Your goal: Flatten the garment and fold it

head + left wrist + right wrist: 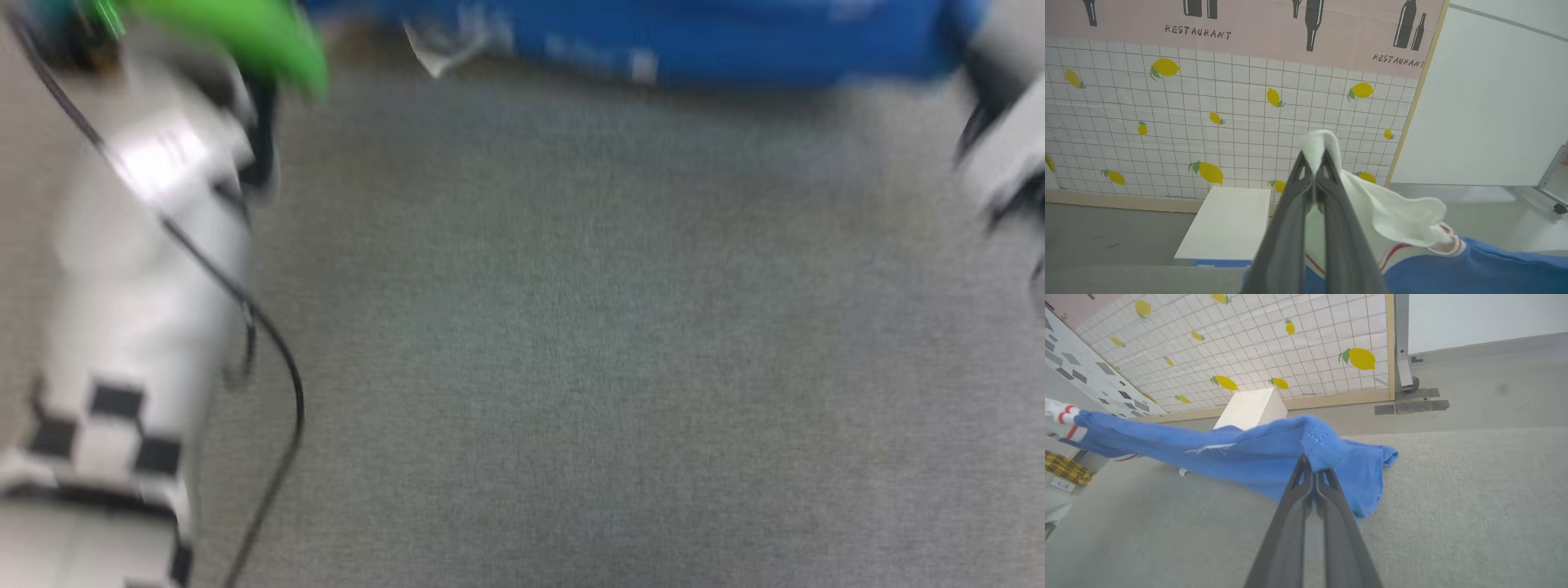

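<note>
Grey felt (571,327) covered the table across the frame's middle. Beyond its far edge, at upper centre, a white box (1249,410) stood on smooth floor, with dark tape patches (1421,405) at upper right. Whether the garment (1249,457) touched the felt was unclear

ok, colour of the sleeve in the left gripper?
White sleeve with red stripes; clearest in left wrist view.

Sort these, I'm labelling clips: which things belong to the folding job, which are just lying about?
Job: garment, left tool shut on its white part, right tool shut on its blue edge.
Lying about: white box, yellow plaid cloth, lemon-print panel.
</note>
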Tool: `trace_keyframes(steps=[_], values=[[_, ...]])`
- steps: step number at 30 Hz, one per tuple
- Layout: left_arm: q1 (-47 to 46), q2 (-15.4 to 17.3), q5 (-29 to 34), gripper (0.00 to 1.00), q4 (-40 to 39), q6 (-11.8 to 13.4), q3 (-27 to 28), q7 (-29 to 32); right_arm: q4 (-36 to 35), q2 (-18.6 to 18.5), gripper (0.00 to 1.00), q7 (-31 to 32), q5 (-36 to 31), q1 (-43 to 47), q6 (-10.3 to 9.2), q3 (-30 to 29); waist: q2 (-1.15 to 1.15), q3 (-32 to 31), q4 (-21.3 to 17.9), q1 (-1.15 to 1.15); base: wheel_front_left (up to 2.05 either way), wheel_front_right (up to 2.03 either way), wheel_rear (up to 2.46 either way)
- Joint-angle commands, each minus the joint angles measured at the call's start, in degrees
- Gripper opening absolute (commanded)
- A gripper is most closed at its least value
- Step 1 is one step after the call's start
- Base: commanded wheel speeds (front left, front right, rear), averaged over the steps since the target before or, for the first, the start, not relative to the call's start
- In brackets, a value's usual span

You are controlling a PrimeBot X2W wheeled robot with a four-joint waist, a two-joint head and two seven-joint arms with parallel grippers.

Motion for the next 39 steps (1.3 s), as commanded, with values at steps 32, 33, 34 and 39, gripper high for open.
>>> trace_keyframes(steps=[32, 33, 34, 39], values=[[76.68, 12.42, -22.89, 0.00, -39.44, 20.57, -0.63, 39.31, -15.92, 0.38, 0.00, 16.41, -5.53, 59.64, -0.08, -2.24, 0.00, -21.80, 0.73, 0.00, 0.00, 0.00, 0.00], [76.93, 12.46, -23.03, 0.00, -40.12, 20.70, -0.36, 39.15, -16.45, 0.63, 0.00, 16.71, -5.69, 59.90, -0.08, -2.61, 0.00, -21.82, 0.66, 0.00, 0.00, 0.00, 0.00], [77.01, 12.36, -23.04, 0.00, -41.07, 20.83, 0.26, 38.35, -17.19, 0.98, 0.00, 16.62, -5.91, 60.01, -0.08, -3.18, 0.00, -21.73, 0.57, 0.00, 0.00, 0.00, 0.00], [74.94, 12.22, -22.58, 0.00, -45.79, 19.97, 2.22, 35.55, -20.21, 2.03, 0.00, 16.64, -6.60, 58.81, -0.08, -4.87, 0.00, -20.77, 0.46, 0.00, 0.00, 0.00, 0.00]])
